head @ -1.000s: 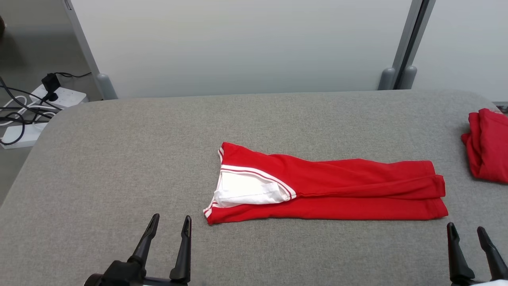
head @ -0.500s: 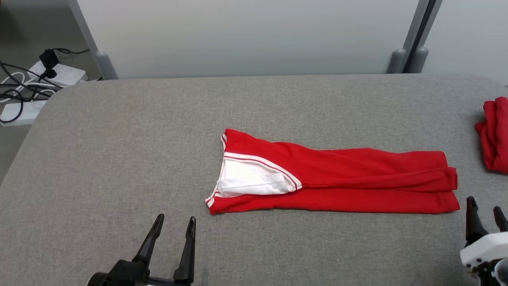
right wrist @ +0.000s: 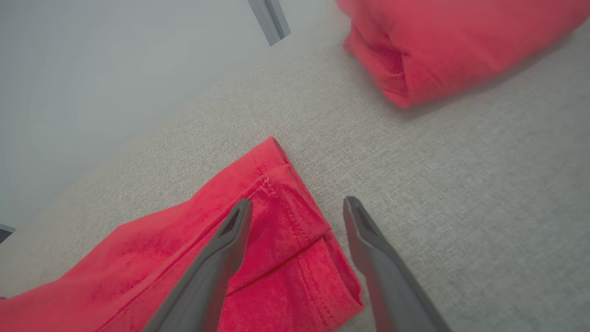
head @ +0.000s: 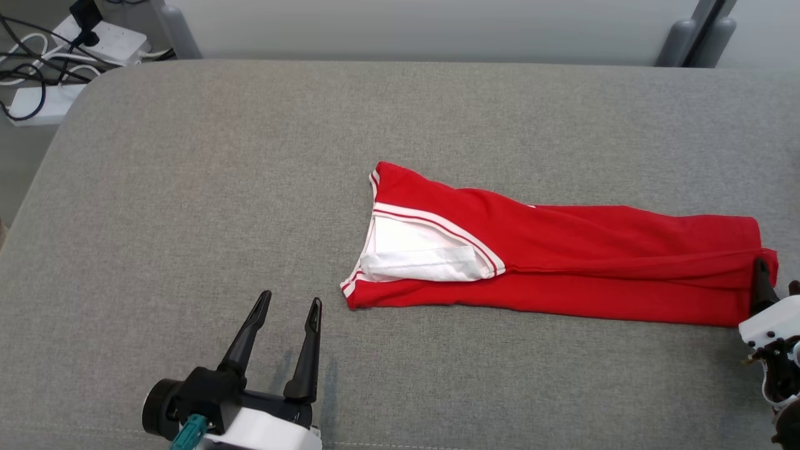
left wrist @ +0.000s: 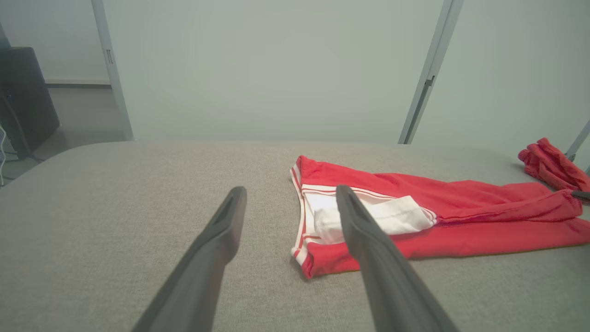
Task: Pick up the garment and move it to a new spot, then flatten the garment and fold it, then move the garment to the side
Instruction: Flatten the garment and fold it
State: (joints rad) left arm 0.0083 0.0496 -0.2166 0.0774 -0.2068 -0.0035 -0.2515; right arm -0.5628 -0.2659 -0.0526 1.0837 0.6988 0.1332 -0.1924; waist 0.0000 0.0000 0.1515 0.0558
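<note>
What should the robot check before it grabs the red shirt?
1. The left gripper is open: ok.
2. The right gripper is open: ok.
3. The right gripper straddles the red shirt's hem corner: ok.
4. The left gripper reaches the collar: not ok, short of it.
5. The red shirt lies flat on the table: ok.
6. The other red cloth lies apart: ok.

Open grey tabletop [head: 187, 187] left of and beyond the long red garment [head: 594, 262]; hemmed on the right by a bundled red cloth [right wrist: 438, 46], at the back by a pale partition [left wrist: 276, 69]
</note>
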